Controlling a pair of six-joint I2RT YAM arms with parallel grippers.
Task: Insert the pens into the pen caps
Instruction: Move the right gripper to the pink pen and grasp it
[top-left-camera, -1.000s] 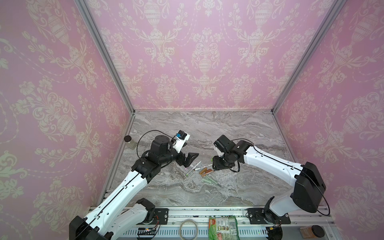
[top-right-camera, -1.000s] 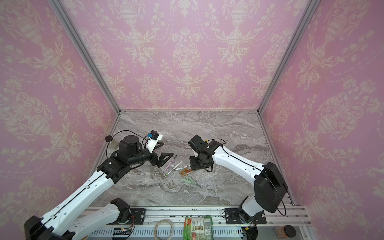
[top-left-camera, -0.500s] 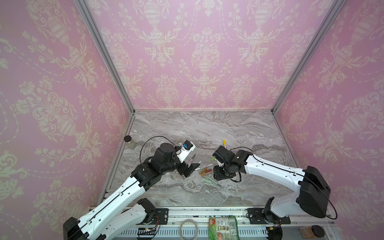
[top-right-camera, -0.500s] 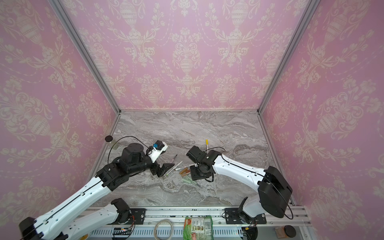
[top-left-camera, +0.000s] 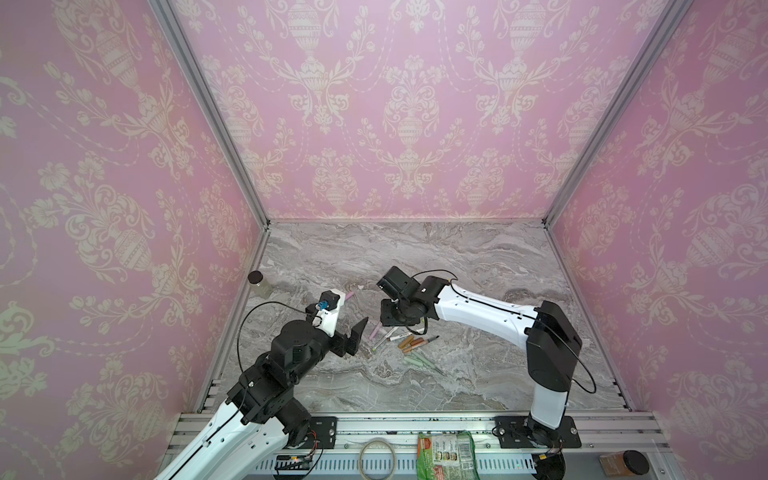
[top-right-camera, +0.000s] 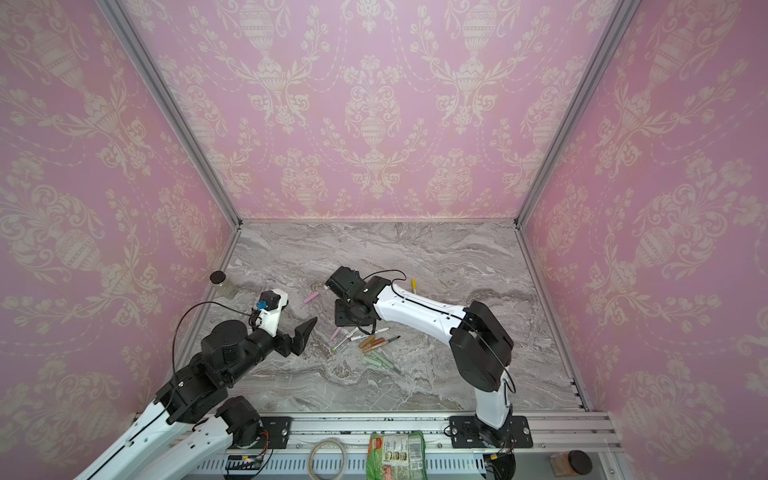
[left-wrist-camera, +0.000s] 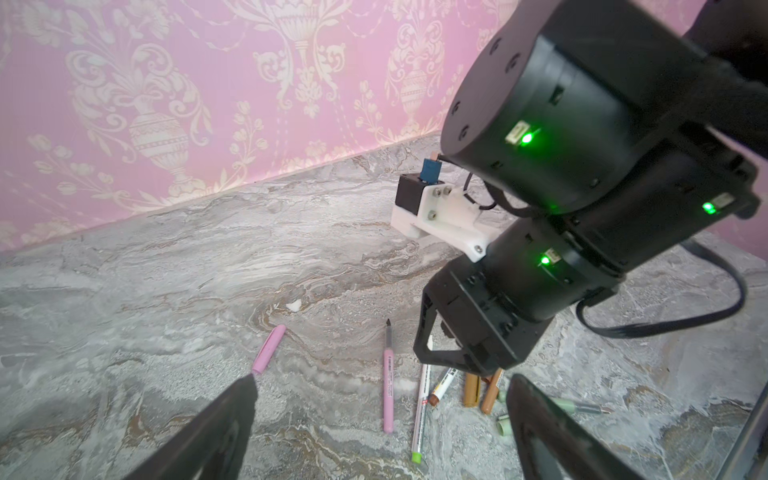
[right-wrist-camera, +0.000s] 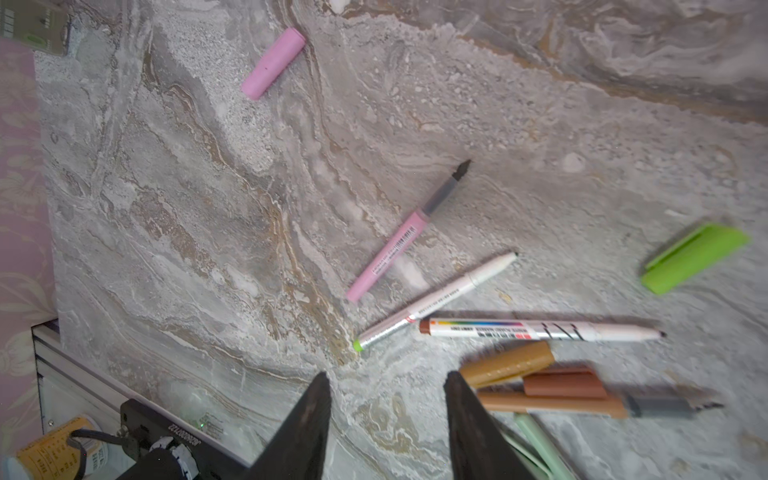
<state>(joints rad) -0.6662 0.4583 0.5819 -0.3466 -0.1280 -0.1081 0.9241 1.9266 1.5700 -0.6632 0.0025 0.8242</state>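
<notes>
Several pens (top-left-camera: 399, 338) lie in a loose heap mid-table, seen in both top views. The right wrist view shows a pink pen (right-wrist-camera: 390, 253), a green-ended white pen (right-wrist-camera: 436, 299), a brown-ended white pen (right-wrist-camera: 540, 330) and a brown pen (right-wrist-camera: 582, 405). Pen caps lie around them: pink (right-wrist-camera: 274, 62), bright green (right-wrist-camera: 694, 257) and two brown (right-wrist-camera: 507, 363). My right gripper (right-wrist-camera: 388, 375) hangs open over the heap's left end, holding nothing. My left gripper (left-wrist-camera: 382, 377) stands wide open just left of the heap, with nothing in it. A yellow pen (top-right-camera: 414, 286) lies behind the right arm.
A small jar with a black lid (top-left-camera: 257, 282) stands by the left wall. The two grippers are close together over the pens (top-right-camera: 365, 343). A sage green pen (left-wrist-camera: 582, 405) and a pale green cap (left-wrist-camera: 505, 424) lie at the heap's near side.
My right gripper has swung left across the heap toward the left gripper. My left arm has drawn back a little to the left. The pens lie as before.
</notes>
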